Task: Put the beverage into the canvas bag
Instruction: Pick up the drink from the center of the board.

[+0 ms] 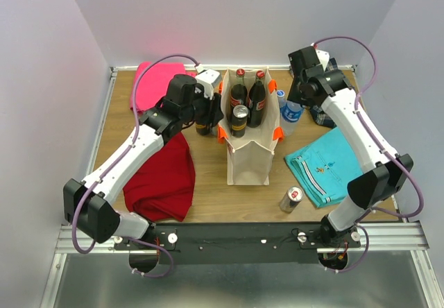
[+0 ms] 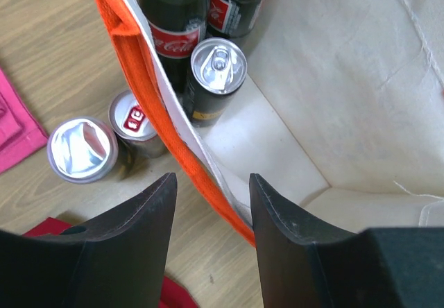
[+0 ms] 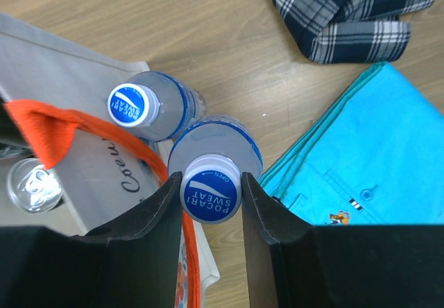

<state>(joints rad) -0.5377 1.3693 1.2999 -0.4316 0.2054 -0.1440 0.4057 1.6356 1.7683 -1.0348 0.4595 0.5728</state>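
The cream canvas bag (image 1: 250,157) with orange straps stands upright mid-table and holds two cola bottles (image 1: 248,93) and a dark can (image 1: 239,117). My right gripper (image 1: 297,105) is shut on the blue cap of a Pocari Sweat bottle (image 3: 210,195), just right of the bag's rim. A second Pocari bottle (image 3: 132,105) stands beside it. My left gripper (image 2: 211,180) is open at the bag's left side. The orange-edged rim (image 2: 149,100) runs between its fingers, against the right one. Two cans (image 2: 82,150) stand outside that wall.
A red cloth (image 1: 163,176) lies front left and a pink one (image 1: 156,82) back left. A teal shirt (image 1: 329,166) and a plaid cloth (image 3: 347,10) lie to the right. A lone can (image 1: 292,198) stands near the front edge.
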